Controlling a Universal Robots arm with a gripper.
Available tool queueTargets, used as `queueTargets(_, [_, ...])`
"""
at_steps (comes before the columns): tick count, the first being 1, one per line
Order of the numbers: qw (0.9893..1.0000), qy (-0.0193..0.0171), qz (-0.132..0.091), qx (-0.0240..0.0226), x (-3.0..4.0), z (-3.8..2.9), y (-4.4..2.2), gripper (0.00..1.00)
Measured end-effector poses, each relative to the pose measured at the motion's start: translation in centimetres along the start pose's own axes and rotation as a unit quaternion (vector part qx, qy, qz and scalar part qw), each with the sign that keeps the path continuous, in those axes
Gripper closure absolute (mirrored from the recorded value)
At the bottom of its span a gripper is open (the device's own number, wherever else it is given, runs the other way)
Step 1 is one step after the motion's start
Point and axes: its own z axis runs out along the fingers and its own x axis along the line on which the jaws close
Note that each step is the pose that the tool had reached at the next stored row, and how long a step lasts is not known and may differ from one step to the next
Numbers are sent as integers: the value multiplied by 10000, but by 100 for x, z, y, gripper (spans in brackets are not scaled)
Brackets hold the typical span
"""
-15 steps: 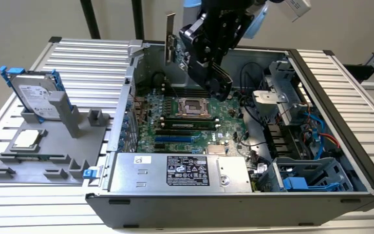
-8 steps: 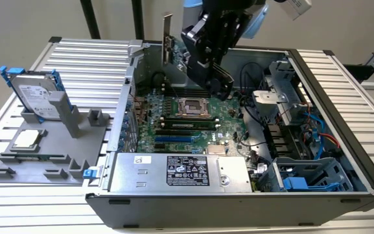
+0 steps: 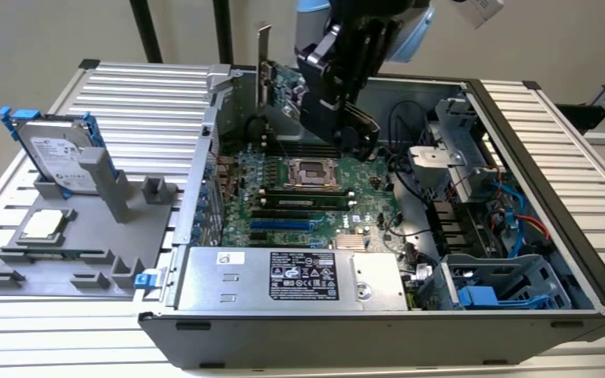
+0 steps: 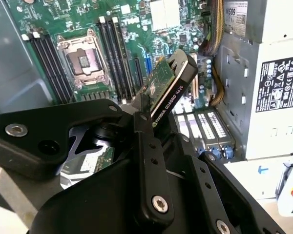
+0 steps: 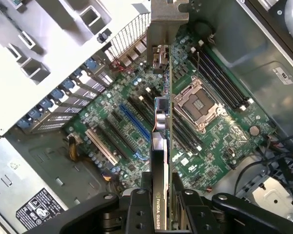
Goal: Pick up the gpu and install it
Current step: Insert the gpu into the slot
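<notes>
In both wrist views the claw [image 5: 161, 202] is clamped on the gpu [image 5: 162, 122]. Its fingers [image 4: 146, 141] pinch the end away from the silver bracket [image 5: 168, 19], and the card is held edge-on above the board. Beneath the card, clear of it, lies the motherboard [image 5: 112, 117] inside the open computer case [image 3: 387, 342]. Farther off, at the exterior view's left, a hard drive [image 3: 59, 157] stands upright in a grey holder [image 3: 103, 228] on the table [image 3: 135, 87].
</notes>
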Motion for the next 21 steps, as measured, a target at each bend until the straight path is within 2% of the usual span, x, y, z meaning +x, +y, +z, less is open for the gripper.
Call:
queueTargets(7, [9998,10,-210,-3,0,0,0,100])
queueTargets(11, [9990,22,-454,-7,0,0,0,100])
queueTargets(15, [9975,33,-703,-11,0,0,0,100])
queueTargets(21, [9943,50,-1064,-17,0,0,0,100])
